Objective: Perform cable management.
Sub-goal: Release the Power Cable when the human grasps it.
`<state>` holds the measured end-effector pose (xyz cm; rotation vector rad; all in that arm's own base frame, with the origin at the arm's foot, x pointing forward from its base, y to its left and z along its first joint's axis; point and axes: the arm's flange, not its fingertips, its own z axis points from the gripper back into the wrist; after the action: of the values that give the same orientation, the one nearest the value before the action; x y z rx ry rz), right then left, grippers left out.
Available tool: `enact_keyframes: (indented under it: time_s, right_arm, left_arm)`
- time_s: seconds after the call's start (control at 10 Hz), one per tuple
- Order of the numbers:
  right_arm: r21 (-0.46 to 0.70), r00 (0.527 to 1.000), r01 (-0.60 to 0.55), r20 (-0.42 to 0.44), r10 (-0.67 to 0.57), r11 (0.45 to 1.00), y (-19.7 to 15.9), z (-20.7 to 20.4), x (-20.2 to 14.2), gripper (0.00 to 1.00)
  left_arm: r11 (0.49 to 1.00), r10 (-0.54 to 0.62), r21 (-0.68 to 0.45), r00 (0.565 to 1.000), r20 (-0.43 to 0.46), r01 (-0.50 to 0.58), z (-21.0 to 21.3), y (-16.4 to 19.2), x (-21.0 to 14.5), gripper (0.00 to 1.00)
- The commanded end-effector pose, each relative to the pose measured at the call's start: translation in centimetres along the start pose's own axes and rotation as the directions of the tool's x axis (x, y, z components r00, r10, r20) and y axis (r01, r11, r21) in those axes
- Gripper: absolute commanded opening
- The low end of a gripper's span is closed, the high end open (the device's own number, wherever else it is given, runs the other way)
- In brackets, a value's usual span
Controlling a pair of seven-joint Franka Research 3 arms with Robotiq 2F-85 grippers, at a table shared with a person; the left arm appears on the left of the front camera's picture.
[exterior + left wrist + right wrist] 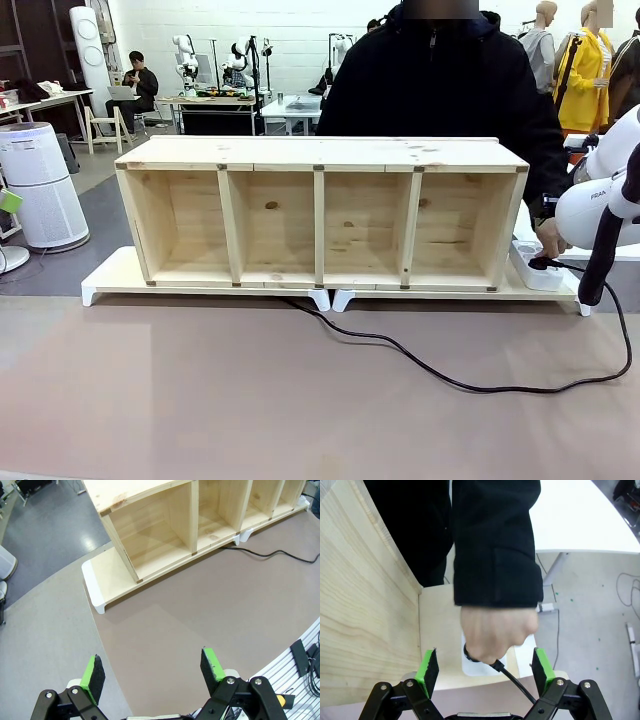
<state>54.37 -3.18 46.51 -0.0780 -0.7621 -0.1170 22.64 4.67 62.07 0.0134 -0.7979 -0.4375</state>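
My two grippers hang unclenched while the person's hand presses the cable's plug at the power strip.

Largest before me is the wooden shelf (320, 215) with four open compartments, standing on low white risers (110, 285) on the brown table (300, 410). Behind it stands a person in a black jacket (430, 85). The cable (420, 365) runs from under the shelf's middle, curves across the table to my right, and loops back up to the white power strip (540, 272) beside the shelf's right end. There the person's hand (495, 632) closes over the plug end. My right gripper (487, 667) is just above that hand, fingers spread wide, grasping nothing. My left gripper (152, 672) hovers over bare table, released, well apart from the cable.
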Motion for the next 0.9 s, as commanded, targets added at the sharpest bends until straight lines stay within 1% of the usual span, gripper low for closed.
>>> enact_keyframes:
  time_s: [0.0,0.8]
  right_arm:
    - [0.0,1.0,-0.004,-0.009,0.004,1.0,0.1,-0.05,-0.07,0.96]
    - [0.0,1.0,-0.004,-0.009,0.004,1.0,0.1,-0.05,-0.07,0.96]
  left_arm:
    - [1.0,0.014,0.013,1.0,0.002,-0.014,-0.15,0.14,0.12,1.0]
    - [1.0,0.014,0.013,1.0,0.002,-0.014,-0.15,0.14,0.12,1.0]
